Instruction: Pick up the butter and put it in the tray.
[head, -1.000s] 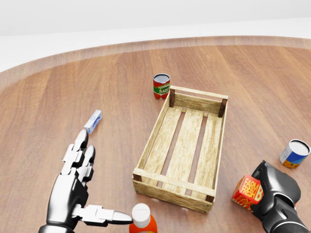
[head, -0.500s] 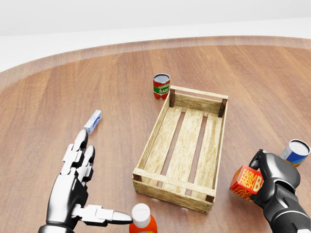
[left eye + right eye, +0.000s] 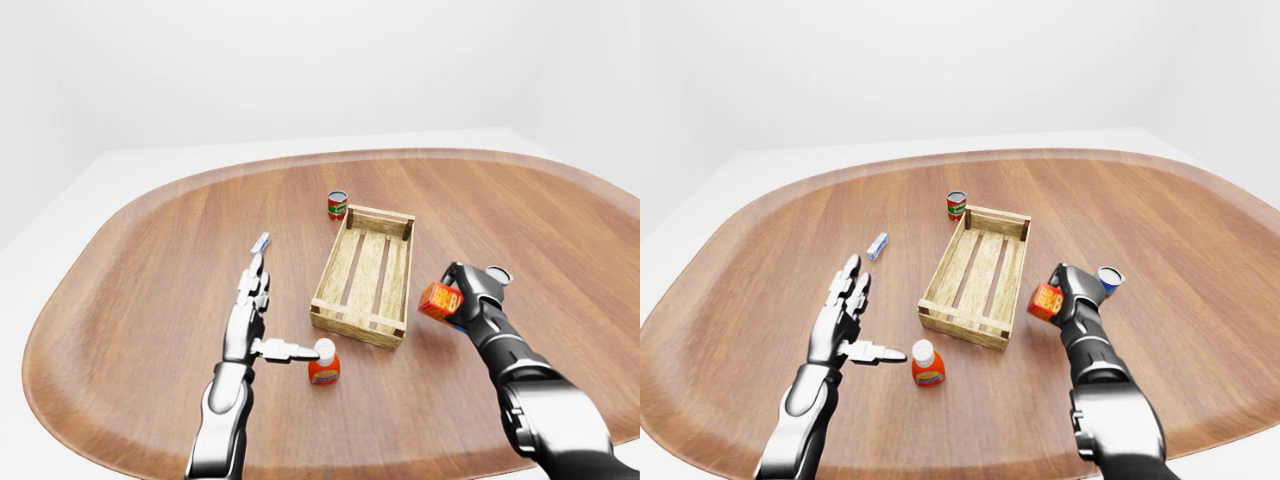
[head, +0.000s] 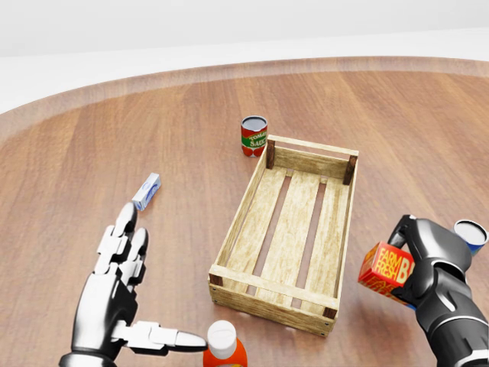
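butter box, red and orange, sat clamped in the right hand, lifted off the wooden table at the head view's lower right, just right of the wooden tray and not in it. a blue-labelled can peeked out right beside that hand. left hand hovered open at lower left, fingers spread, thumb pointing at the orange bottle. a small blue packet lay above its fingertips; a tomato can stood by the tray's top corner.

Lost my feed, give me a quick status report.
Right hand shut on butter box, lifted beside the tray. Left hand open, idle. Nothing blocking the tray.
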`<state>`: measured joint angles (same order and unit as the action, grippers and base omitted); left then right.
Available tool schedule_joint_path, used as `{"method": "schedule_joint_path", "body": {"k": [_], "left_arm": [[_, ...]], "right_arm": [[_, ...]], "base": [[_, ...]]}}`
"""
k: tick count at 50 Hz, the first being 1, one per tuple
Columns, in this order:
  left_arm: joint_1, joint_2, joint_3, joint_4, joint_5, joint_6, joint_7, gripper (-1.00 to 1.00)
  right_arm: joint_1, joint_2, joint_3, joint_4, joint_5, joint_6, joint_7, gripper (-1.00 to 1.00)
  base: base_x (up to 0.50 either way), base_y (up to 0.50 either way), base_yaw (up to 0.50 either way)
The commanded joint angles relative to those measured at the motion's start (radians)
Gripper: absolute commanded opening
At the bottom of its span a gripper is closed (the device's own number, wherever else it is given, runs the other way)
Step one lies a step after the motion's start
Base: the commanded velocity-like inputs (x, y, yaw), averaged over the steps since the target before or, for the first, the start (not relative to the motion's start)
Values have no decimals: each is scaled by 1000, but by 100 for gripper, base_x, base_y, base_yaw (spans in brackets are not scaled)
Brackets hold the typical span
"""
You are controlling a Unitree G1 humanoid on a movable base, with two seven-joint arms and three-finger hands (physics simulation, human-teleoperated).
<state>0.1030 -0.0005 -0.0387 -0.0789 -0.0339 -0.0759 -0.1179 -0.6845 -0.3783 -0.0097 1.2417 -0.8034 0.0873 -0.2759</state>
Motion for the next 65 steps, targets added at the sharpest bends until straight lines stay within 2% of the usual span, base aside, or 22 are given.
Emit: {"method": "schedule_joint_path", "body": {"k": [1, 6, 11, 24, 31, 48, 51, 54, 57, 65], "left_arm": [[-2, 1, 3, -1, 0, 1, 0, 100], [-5, 2, 3, 10, 2, -6, -4, 100], [-3, 1, 3, -3, 2, 3, -4, 100], [-4, 1, 7, -9, -2, 8, -3, 100], [-4, 1, 8, -4, -2, 3, -3, 100], [-3, 1, 7, -3, -1, -1, -1, 100], [-3, 0, 5, 4, 0, -7, -1, 100], [-2, 0, 4, -3, 0, -2, -1, 100], [-6, -1, 4, 14, 2, -11, 0, 100], [-3, 0, 4, 3, 1, -7, 0, 100]], "right_arm": [[-25, -12, -3, -83, -21, 0, 19, -100], [-23, -19, -8, -122, -34, 0, 38, -100], [-18, -23, -14, -152, -43, 0, 55, -100], [-10, -36, -35, -270, -73, 0, 124, -100], [-5, -38, -48, -342, -88, 0, 162, -100], [1, -20, -61, -494, -126, 0, 242, -100], [-1, -18, -63, -505, -132, 0, 249, -100], [-8, -16, -65, -515, -135, 0, 258, -100], [-15, -12, -66, -521, -133, 0, 266, -100], [-36, 6, -56, -529, -134, 0, 272, -100]], "base": [[0, 0, 0], [0, 0, 0], [0, 0, 0], [0, 0, 0], [0, 0, 0], [0, 0, 0], [0, 0, 0], [0, 0, 0], [0, 0, 0], [0, 0, 0]]}}
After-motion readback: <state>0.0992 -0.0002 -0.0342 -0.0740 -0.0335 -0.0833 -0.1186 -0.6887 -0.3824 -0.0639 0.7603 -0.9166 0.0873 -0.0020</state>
